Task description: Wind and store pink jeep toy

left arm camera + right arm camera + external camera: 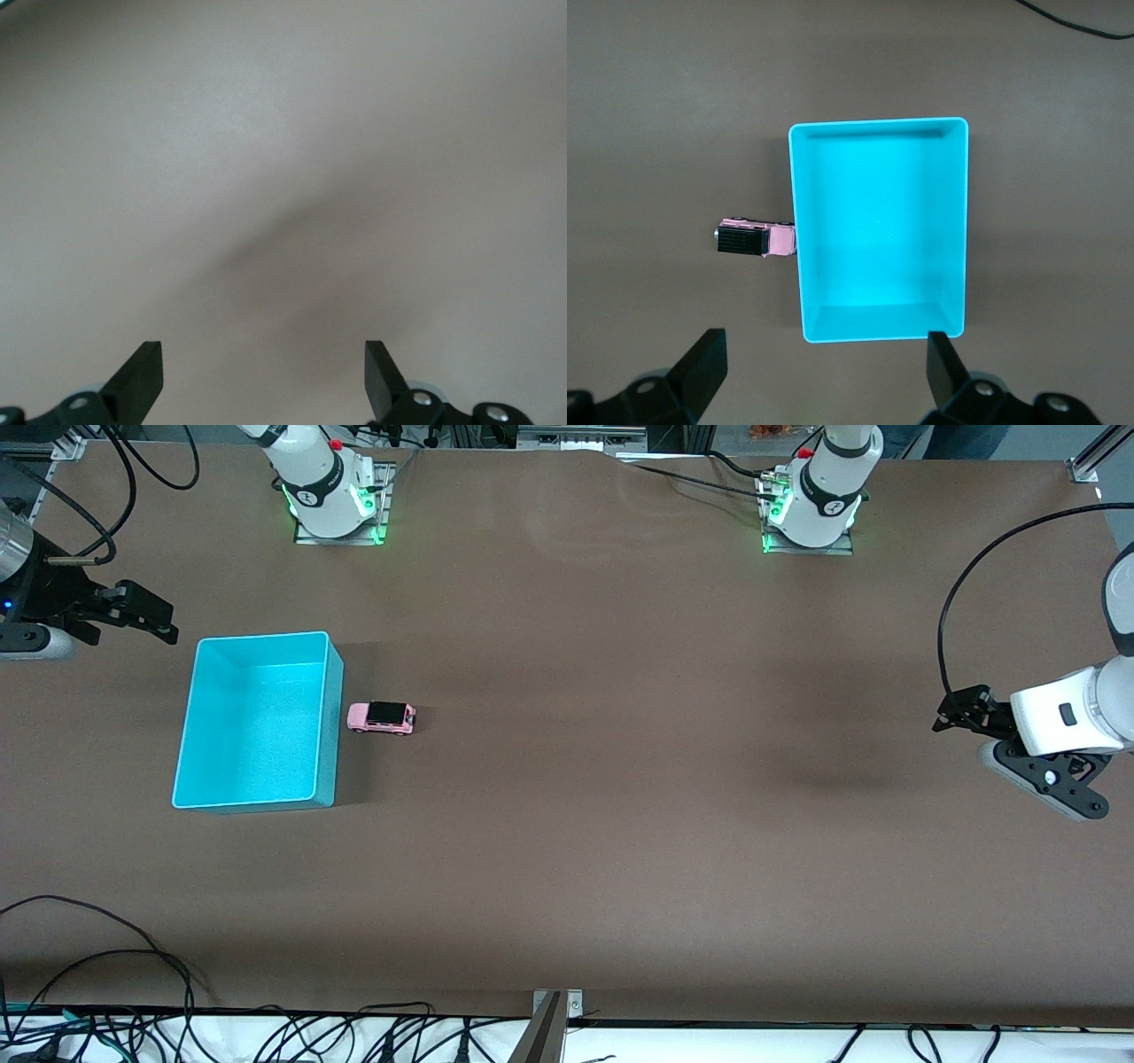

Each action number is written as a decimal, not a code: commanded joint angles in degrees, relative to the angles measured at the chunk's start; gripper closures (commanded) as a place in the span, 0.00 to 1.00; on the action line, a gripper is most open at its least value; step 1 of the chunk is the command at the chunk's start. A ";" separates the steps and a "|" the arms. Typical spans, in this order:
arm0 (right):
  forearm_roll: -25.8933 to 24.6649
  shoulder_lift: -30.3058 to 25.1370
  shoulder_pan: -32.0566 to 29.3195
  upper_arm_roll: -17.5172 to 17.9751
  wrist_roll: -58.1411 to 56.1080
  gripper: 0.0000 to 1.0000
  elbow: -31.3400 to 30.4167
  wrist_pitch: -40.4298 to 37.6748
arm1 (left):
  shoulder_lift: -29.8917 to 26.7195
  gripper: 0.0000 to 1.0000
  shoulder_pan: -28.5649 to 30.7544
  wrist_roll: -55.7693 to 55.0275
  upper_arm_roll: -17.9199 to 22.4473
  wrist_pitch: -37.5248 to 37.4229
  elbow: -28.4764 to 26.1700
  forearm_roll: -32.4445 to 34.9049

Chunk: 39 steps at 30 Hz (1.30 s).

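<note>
The pink jeep toy (382, 717) with its black roof stands on the brown table, touching or almost touching the outer wall of the turquoise bin (330, 717). It also shows in the right wrist view (756, 239) beside the bin (957, 230), which holds nothing. My right gripper (146, 614) is open and empty, up in the air at the right arm's end of the table, above the bin; its fingertips (702, 359) show wide apart. My left gripper (961, 713) is open and empty above bare table at the left arm's end (263, 372).
Cables lie along the table's edge nearest the front camera (97, 965). A metal bracket (549, 1019) sits at the middle of that edge. The two arm bases (332, 496) stand along the edge farthest from the front camera.
</note>
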 commanded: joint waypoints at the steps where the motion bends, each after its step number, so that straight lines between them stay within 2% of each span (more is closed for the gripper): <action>1: 0.92 0.26 -0.37 0.01 -0.72 0.00 -0.20 -1.40 | -2.14 0.00 -0.05 -7.00 -0.99 -1.79 0.28 -0.91; 6: 0.92 0.96 -0.02 0.27 -0.63 0.00 -0.20 -3.16 | -2.84 0.00 0.04 -14.12 -2.31 -5.39 0.28 -0.99; 9: 1.18 1.31 0.33 0.62 -0.63 0.00 0.07 -2.81 | -5.21 0.00 -0.23 -18.60 -2.93 -6.10 -1.03 -0.91; 13: 1.79 2.45 2.43 0.98 -1.33 0.00 0.15 -2.46 | -8.55 0.00 -4.44 -19.58 -1.62 -5.84 -4.10 -0.29; 15: 2.06 2.90 3.49 0.98 -3.08 0.00 0.07 -1.94 | -10.92 0.00 -6.98 -19.58 2.14 -5.66 -7.00 -0.82; 20: 2.06 4.39 5.43 1.07 -13.79 0.00 0.07 -0.62 | -14.62 0.00 -19.63 -19.58 16.82 -4.87 -11.93 -3.10; 22: 2.23 5.09 5.52 1.15 -18.80 0.00 -0.02 0.17 | -15.76 0.00 -22.11 -19.67 19.65 -4.00 -13.42 -3.54; 30: 6.01 9.04 5.43 1.07 -39.54 0.00 -0.20 1.76 | -22.26 0.00 -20.19 -19.32 19.92 6.02 -21.51 -4.42; 37: 6.28 12.74 6.83 1.59 -54.67 0.00 -1.51 3.07 | -22.45 0.00 -16.85 -19.49 19.22 4.01 -22.39 -5.56; 39: 6.28 13.18 7.01 1.77 -57.39 0.00 -3.18 4.47 | -22.45 0.00 -15.97 -19.76 17.47 3.31 -22.48 -5.56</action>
